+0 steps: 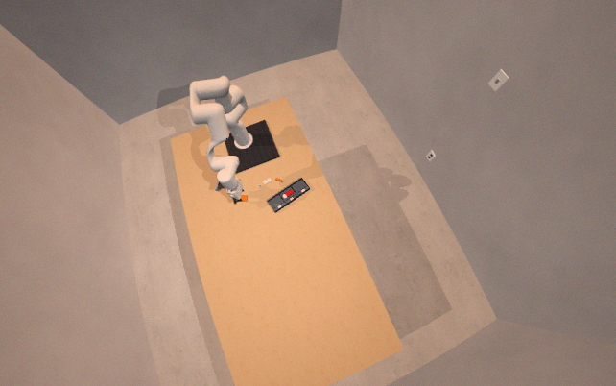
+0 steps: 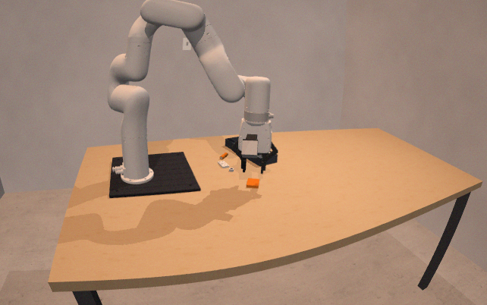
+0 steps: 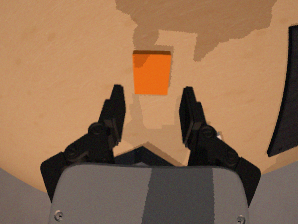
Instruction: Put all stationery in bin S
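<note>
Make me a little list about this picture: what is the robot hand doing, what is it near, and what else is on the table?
arm: white arm on a black base plate
gripper: gripper pointing down, jaws partly open, nothing between them
nearest thing: flat orange block lying on the table, just ahead of the jaws, not touched
bins: dark tray of bins with something red and white inside
other things: small orange piece, white flat piece, tiny grey piece
</note>
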`<act>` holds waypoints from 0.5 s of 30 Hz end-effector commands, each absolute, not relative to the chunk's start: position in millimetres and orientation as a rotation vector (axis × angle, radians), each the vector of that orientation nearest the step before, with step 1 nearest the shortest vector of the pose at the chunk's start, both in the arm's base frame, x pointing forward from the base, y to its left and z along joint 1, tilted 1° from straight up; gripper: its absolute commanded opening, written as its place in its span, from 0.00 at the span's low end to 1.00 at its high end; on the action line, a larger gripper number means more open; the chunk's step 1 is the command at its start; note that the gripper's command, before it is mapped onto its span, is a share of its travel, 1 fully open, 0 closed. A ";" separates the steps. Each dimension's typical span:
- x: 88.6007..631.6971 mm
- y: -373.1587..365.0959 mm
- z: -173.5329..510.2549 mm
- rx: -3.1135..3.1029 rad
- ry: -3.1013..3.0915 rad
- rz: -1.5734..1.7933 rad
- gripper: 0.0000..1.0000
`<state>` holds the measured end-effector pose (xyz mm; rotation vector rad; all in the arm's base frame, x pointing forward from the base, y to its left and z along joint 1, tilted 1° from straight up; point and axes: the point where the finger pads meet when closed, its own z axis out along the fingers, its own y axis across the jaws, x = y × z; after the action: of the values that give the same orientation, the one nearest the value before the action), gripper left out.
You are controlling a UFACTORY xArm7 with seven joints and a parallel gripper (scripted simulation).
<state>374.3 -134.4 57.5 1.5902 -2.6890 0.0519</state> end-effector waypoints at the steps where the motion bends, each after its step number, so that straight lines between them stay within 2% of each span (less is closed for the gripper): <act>1: 378.9 -134.6 40.4 1.598 -2.695 0.040 0.56; 15: 381.0 -135.0 26.4 1.598 -2.695 0.040 0.56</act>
<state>379.1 -134.4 26.7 1.5933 -2.6905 0.0459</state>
